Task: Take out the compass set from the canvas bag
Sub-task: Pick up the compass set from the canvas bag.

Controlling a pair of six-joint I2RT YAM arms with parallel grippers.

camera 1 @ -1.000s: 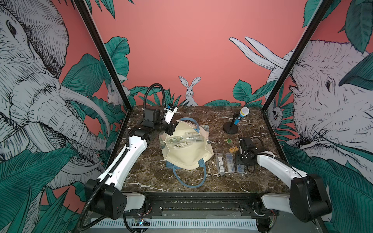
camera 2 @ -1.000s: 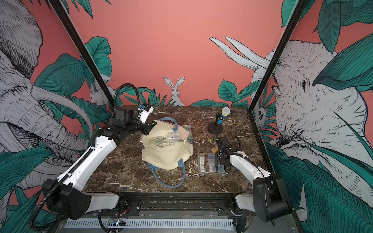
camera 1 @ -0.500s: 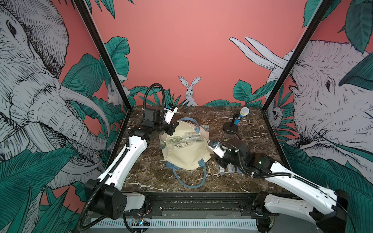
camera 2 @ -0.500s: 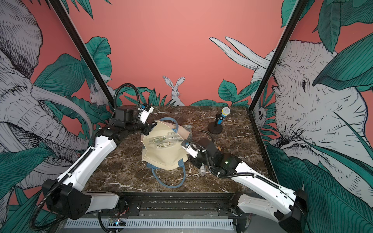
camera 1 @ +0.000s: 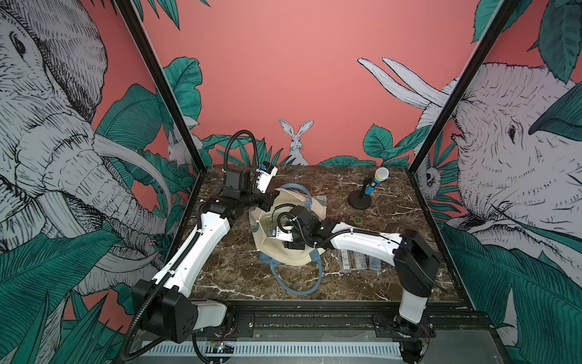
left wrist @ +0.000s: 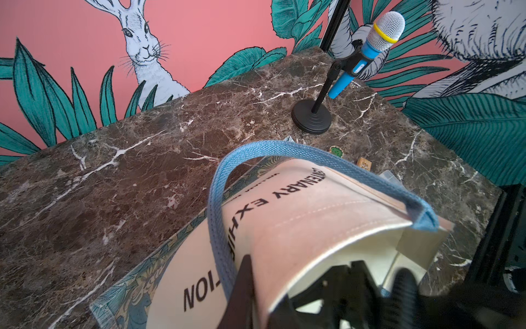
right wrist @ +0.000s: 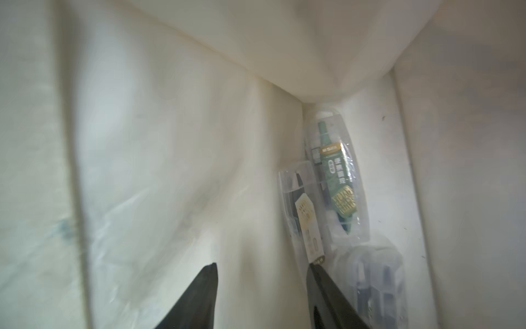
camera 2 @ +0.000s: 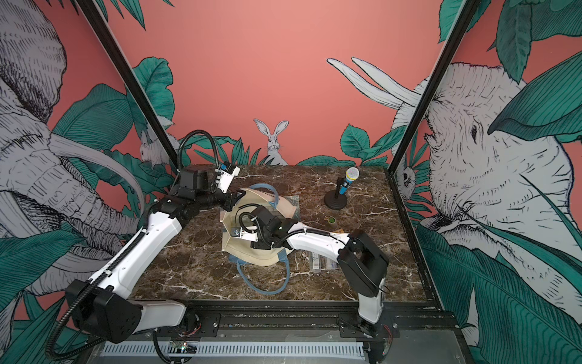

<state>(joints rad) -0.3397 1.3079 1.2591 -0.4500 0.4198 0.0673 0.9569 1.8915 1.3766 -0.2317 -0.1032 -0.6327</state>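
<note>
Inside the canvas bag point(right wrist: 170, 142), your right gripper point(right wrist: 262, 265) has its jaws parted to a middling width, with only cloth showing between them. The compass set point(right wrist: 333, 176) lies ahead in a clear case, pushed into the far corner where the bag's walls meet. A second clear case point(right wrist: 301, 205) overlaps it, and a third, blurred one lies beside one fingertip. I cannot tell whether that fingertip touches a case.

Your left gripper point(camera 1: 267, 201) is pinched shut on the bag's rim near the strap handle point(left wrist: 256, 151). It lifts the mouth of the bag, which stands upright on the table point(camera 1: 239, 283).

I judge this to be the reach-in, just short of the grasp. The next move calls for shifting the jaws sideways toward the cases until one case edge sits between them. You would then close and back straight out through the mouth.

Room inside is tight. A cloth wall sags close on one side of the jaws and a fold hangs over the corner, so closing could catch fabric. Because the cases overlap, pulling one may drag its neighbour.

Outside, more clear cases point(camera 1: 356, 260) lie on the table partly under your right forearm, so room there is narrow. The bare marble toward the front edge looks open. The microphone stand point(camera 1: 360, 201) is well apart, toward the back.
</note>
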